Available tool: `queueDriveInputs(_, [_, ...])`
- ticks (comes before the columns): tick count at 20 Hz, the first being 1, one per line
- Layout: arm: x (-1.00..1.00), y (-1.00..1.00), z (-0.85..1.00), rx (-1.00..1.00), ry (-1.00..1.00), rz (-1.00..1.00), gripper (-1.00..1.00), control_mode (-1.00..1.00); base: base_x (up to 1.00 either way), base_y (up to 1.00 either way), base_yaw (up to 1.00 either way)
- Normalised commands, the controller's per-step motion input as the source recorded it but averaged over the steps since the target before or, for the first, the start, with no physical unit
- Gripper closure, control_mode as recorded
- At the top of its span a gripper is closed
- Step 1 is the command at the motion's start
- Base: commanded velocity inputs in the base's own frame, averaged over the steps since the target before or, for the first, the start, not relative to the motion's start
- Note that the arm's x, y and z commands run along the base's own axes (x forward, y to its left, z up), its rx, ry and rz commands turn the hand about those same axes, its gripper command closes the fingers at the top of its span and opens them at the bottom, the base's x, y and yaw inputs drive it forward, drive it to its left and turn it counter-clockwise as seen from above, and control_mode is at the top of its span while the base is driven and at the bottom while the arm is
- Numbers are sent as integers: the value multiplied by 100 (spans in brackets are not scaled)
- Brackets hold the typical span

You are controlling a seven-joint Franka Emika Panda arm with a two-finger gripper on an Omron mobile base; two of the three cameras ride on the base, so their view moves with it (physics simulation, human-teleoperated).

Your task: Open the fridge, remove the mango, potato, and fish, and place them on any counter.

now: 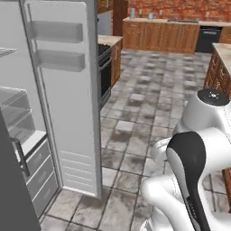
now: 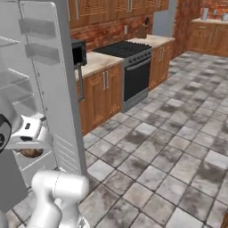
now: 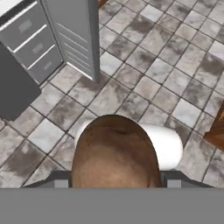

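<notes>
Potato (image 3: 114, 151) clamped in gripper (image 3: 114, 183), jaws part-open around it; dull brown, rounded oval, mottled skin, held above tiled floor (image 3: 166, 65). Fridge (image 1: 63, 103) door open, grey drawers visible.

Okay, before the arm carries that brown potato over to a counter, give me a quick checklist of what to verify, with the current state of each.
1. Grip: the dull brown oval potato sits between the gripper fingers in the hand view: ok.
2. Out of the fridge: in that view the tiled floor lies below the potato, with the tall grey fridge off to one side: ok.
3. Door: the fridge's white-lined door stands wide open: ok.
4. Drop place: a wooden wall counter with a beige top lies beside the stove; whether it is within reach: cannot tell.
5. Mango and fish: their whereabouts: cannot tell.
</notes>
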Motion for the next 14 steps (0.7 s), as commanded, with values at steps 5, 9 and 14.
queueDriveInputs(5, [0,0,0,0,0,0,100,100,-32,-81,-59])
queueDriveInputs(9, [0,0,0,0,0,0,100,100,24,-100,-45])
queueDriveInputs(14, [0,0,0,0,0,0,100,100,55,-100,-40])
